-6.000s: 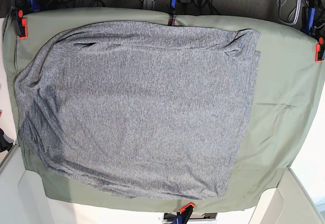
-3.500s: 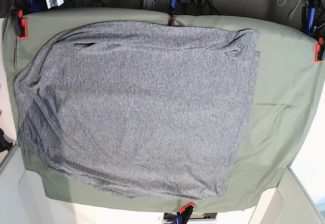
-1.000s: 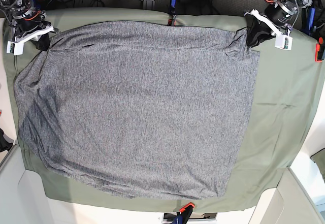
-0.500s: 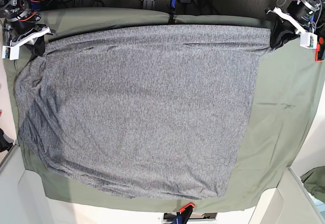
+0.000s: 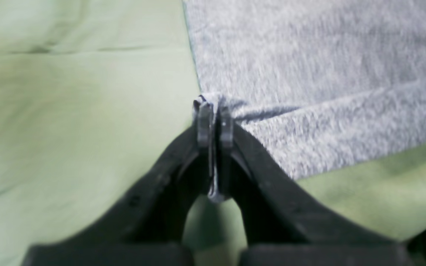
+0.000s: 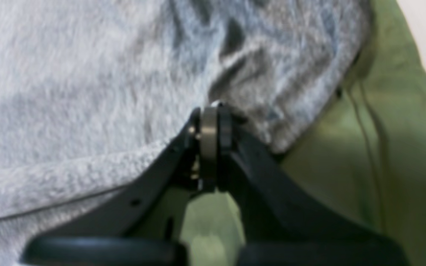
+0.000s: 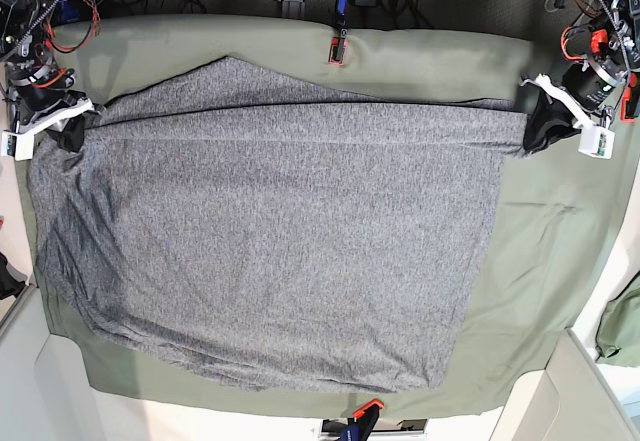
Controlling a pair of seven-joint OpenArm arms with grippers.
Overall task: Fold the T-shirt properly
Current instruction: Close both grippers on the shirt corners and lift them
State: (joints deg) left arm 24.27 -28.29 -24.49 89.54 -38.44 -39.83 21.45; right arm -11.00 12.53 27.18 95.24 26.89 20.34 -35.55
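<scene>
Grey knit T-shirt, no print.

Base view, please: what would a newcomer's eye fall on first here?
The large heather-grey speckled knit T-shirt fills most of the olive-green table cloth, its top edge drawn taut. At that edge's two ends, the right tool on the picture's left and the left tool on its right each pinch a corner. Orange clamps pin the cloth's edges.

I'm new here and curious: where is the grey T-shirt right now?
In the base view the T-shirt lies spread over the green cloth, towards the left, its two far corners pinched by the end effectors.
</scene>
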